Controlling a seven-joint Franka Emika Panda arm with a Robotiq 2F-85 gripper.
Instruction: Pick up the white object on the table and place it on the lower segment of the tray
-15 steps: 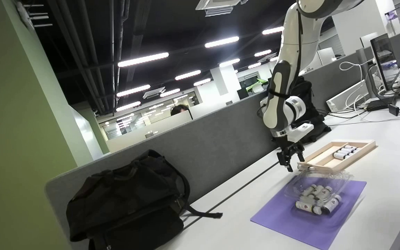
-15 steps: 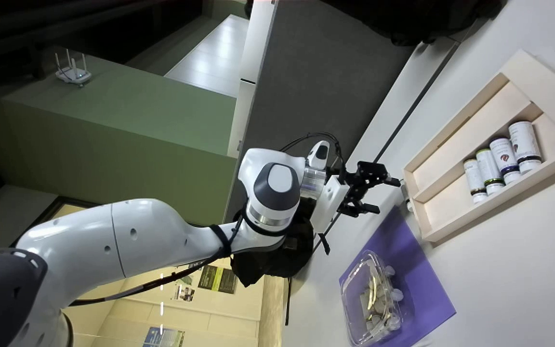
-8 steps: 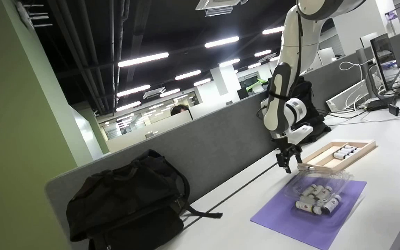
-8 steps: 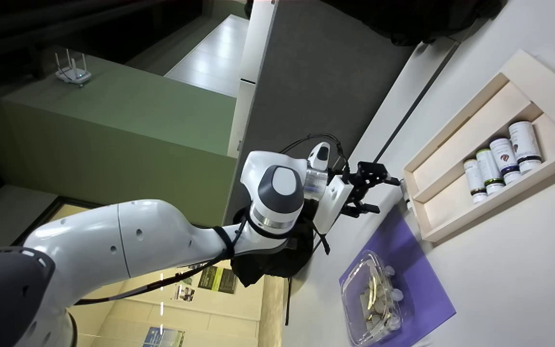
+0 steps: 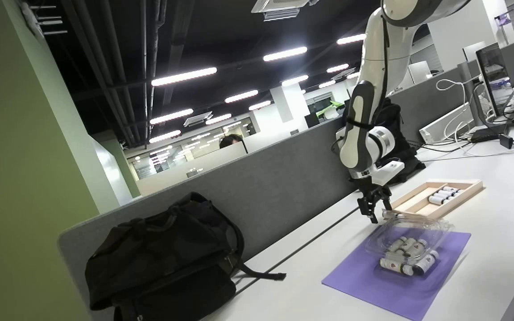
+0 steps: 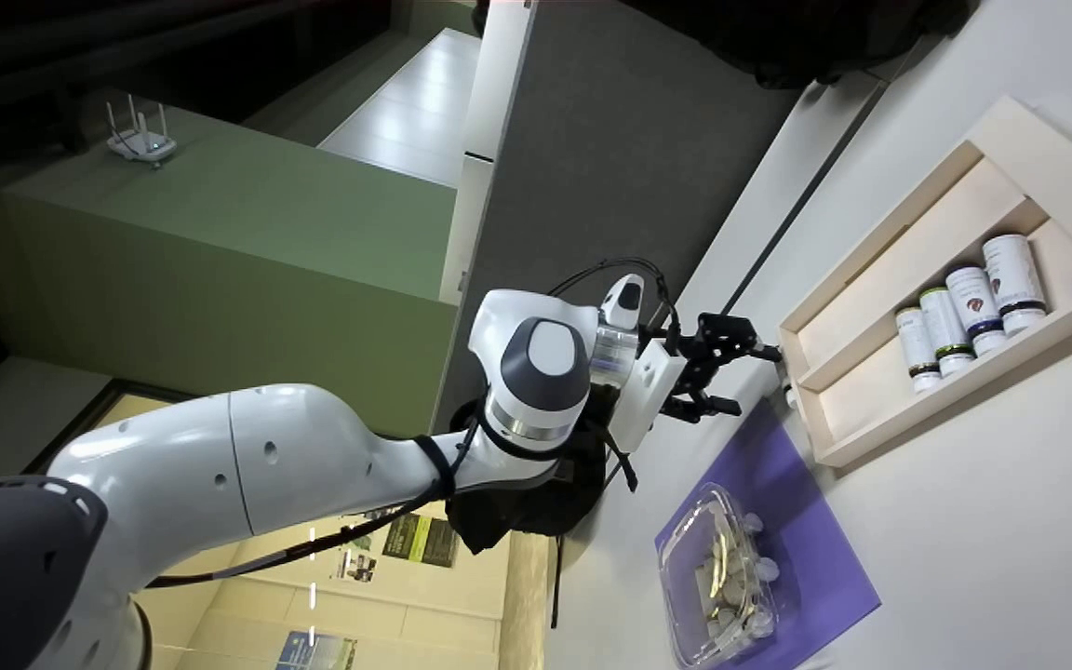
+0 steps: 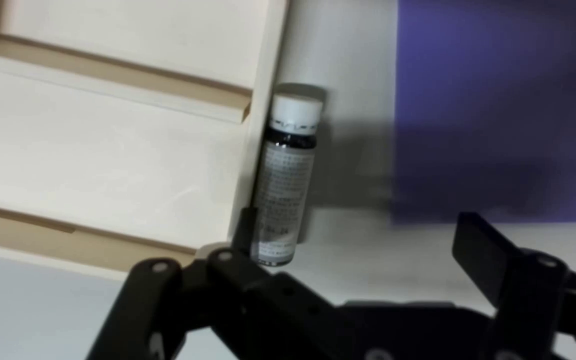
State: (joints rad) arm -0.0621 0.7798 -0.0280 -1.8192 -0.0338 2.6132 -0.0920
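Item: small labelled bottle [image 7: 284, 195], white cap, dark neck. Location: on its side on the counter [image 5: 493, 249], alongside the outer end wall of the wooden tray [image 6: 890, 270]; touching it or just beside it, I cannot tell. Status, by my reading: not yet grasped.

Handling (my estimate): fairly light, stiff, smooth-sided, apt to roll; fragile if glass, which I cannot confirm from here. Recommended hold: across the middle of the label, away from cap and base. Caution: I expect little room for a fingertip between bottle and tray wall.

Apparatus: end effector [image 7: 357, 220], fingers [image 7: 485, 255] wide apart, clamped on nothing. In my wrist view one finger overlaps the base end of the bottle; its partner is well apart, on the side away from the tray.

Container 1: the tray, divided lengthwise. One segment holds four capped bottles [image 6: 974, 302], laid side by side.

Container 2: clear plastic box [image 5: 411, 225] on a purple mat [image 5: 364, 276]. Several loose bottles [image 5: 416, 248] show through; I cannot settle the count. Two at its front edge may be inside or just outside.

Container 3: black backpack [image 5: 163, 263], contents hidden from me.
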